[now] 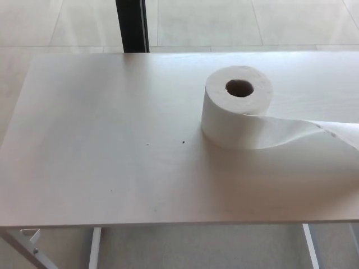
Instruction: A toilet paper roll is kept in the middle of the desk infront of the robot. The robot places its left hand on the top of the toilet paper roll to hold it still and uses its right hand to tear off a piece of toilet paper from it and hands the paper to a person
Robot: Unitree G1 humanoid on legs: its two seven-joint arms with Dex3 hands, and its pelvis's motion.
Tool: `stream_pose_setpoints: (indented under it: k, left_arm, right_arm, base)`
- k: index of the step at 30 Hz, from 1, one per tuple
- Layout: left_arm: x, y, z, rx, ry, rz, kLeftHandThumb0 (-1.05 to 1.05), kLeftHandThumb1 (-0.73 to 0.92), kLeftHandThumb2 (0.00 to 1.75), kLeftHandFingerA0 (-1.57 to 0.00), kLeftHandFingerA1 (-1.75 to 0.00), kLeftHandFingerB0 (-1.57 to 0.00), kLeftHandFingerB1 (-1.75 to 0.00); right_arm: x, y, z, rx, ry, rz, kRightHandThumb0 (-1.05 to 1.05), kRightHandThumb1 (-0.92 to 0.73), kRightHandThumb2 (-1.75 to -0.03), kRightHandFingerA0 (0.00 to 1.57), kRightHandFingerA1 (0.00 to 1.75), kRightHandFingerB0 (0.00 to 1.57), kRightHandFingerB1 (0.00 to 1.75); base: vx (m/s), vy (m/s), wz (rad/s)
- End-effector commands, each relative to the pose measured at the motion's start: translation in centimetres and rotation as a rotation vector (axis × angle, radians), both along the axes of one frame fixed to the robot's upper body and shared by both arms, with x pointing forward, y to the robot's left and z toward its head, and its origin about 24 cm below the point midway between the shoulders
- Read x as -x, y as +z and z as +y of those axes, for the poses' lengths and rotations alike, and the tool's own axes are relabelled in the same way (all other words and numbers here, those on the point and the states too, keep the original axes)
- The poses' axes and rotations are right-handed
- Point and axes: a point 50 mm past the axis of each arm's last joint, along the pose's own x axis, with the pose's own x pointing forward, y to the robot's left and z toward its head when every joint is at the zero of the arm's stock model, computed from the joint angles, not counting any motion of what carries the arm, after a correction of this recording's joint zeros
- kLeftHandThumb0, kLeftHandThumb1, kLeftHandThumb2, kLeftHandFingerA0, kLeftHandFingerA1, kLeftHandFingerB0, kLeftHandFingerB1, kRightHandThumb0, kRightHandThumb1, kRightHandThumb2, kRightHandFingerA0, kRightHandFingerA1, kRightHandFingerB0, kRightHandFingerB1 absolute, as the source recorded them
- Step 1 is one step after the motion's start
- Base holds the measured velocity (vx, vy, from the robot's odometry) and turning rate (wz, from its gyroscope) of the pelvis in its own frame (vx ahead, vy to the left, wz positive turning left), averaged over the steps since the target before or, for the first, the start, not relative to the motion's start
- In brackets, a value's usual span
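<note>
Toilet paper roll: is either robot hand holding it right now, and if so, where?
Nothing is held. The toilet paper roll stands on end on the desk, its loose tail trailing toward the right edge of the picture. Neither robot hand is in view.

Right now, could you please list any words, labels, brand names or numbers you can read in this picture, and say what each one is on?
There is no readable text in the head view.
Toilet paper roll: plain white, no print or brand visible.
Loose paper tail: blank.
Desk: no label or sticker, only a few small dark specks.
Dark post behind the desk: no markings visible.
</note>
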Motion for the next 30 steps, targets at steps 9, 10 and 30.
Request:
stream_pose_setpoints:
  k: [9,10,30]
  left_arm:
    - [-2.3,5.4,5.0,-0.046,0.496,-0.717,-0.77,0.36,0.64,-0.8,-1.06,-0.71,-0.96]
    - [-2.7,5.9,5.3,-0.054,0.503,-0.754,-0.77,0.36,0.64,-0.8,-1.06,-0.71,-0.96]
    - [-32.4,37.2,-14.1,-0.329,-0.747,-1.721,-0.48,0.78,0.63,-0.36,-0.55,-0.22,-0.45]
  right_arm:
    - [-1.5,5.8,-3.7,0.067,-0.419,-0.717,-0.63,-0.73,-0.64,0.32,0.95,0.11,0.22]
    - [-1.7,6.2,-4.0,0.081,-0.429,-0.76,-0.63,-0.73,-0.64,0.32,0.95,0.11,0.22]
    - [-19.6,27.3,7.3,0.448,0.454,-1.374,-0.71,-0.68,-0.61,0.32,0.53,0.28,0.35]
  base:
    - [0.0,0.0,0.0]
    - [0.0,0.0,0.0]
    - [0.0,0.0,0.0]
